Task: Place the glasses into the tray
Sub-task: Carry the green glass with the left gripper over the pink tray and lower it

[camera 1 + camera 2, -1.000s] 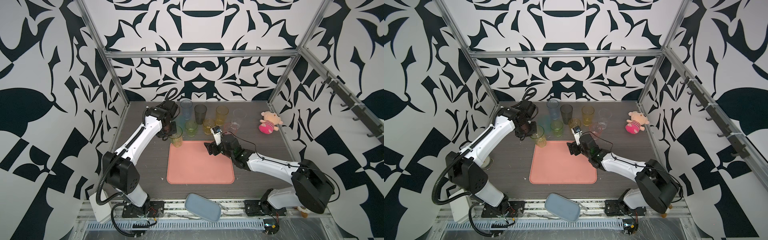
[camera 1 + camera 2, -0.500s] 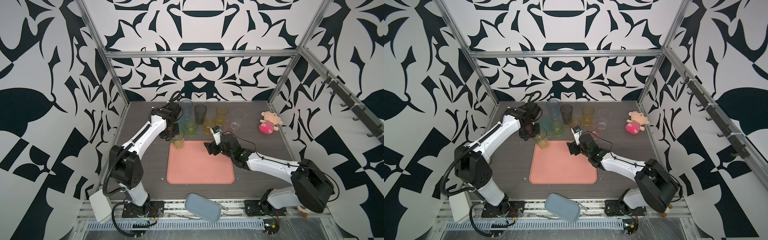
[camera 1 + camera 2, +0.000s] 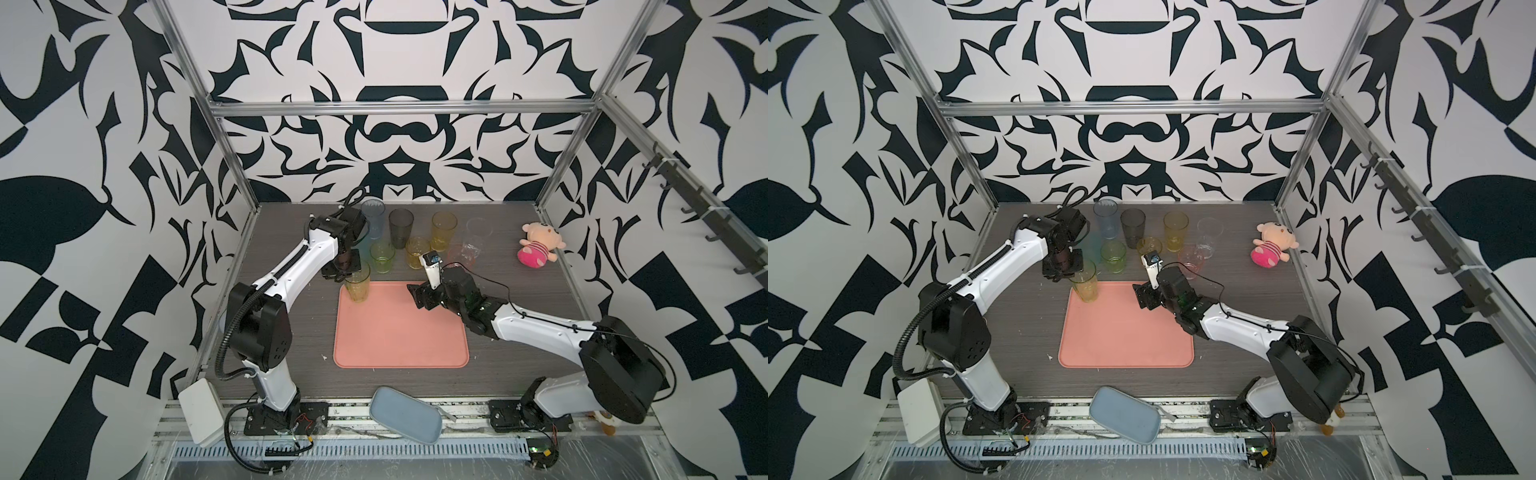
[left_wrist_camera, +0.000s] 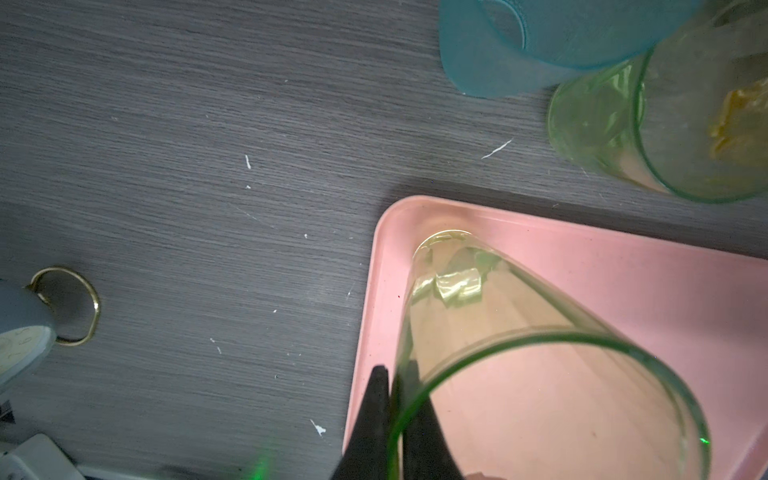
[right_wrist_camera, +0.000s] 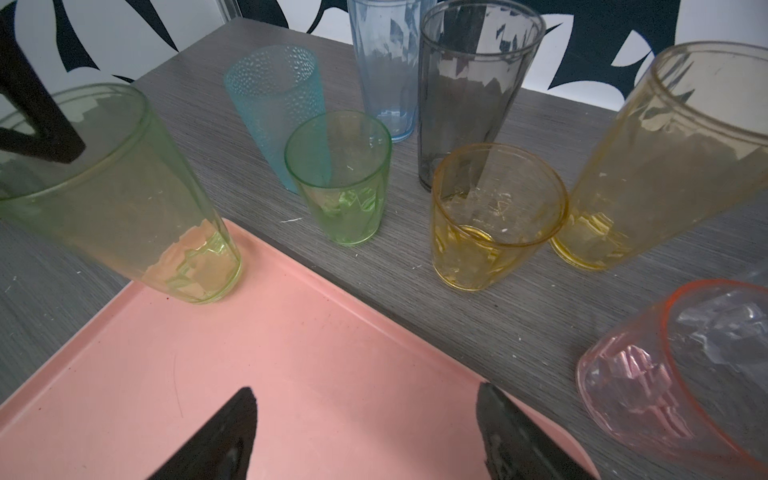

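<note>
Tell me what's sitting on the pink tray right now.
One tall yellow-green glass in the tray's far left corner, its rim pinched by the left pincer. The right pincer covers part of the far right corner.

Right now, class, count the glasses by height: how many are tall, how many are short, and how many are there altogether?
Tall glasses: 6 (yellow-green, teal, blue, grey, amber, clear)
Short glasses: 3 (green, yellow, pink)
Total: 9
</note>
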Controlling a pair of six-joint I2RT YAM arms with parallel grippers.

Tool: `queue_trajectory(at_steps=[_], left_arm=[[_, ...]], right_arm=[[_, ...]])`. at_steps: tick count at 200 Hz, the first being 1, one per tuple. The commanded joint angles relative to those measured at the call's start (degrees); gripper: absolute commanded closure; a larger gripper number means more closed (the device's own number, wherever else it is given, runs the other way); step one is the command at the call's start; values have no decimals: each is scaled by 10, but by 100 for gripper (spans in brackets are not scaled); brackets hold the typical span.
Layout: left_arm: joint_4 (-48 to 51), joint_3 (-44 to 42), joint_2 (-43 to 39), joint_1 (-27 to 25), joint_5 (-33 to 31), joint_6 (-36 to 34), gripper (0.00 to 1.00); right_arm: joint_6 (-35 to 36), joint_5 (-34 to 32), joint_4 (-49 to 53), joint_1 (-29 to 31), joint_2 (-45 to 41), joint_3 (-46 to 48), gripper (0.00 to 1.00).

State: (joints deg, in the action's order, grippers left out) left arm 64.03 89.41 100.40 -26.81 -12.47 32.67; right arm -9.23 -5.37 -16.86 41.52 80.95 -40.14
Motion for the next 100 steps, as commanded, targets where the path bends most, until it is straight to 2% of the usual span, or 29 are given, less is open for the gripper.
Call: queue_trajectory(at_steps=[1, 28, 64, 100], left_arm=[[8, -10, 8, -3, -5, 9, 100], [6, -12, 10, -2, -7, 7, 100], [7, -7, 3, -3, -4, 6, 80], [10, 3, -15, -3, 1, 6, 73]], right_arm=[[-3, -5, -4, 3, -3, -22, 14], [-3, -5, -3, 3, -4, -22, 14], [-2, -7, -3, 3, -6, -19, 14], [-1, -7, -4, 3, -4, -20, 14]])
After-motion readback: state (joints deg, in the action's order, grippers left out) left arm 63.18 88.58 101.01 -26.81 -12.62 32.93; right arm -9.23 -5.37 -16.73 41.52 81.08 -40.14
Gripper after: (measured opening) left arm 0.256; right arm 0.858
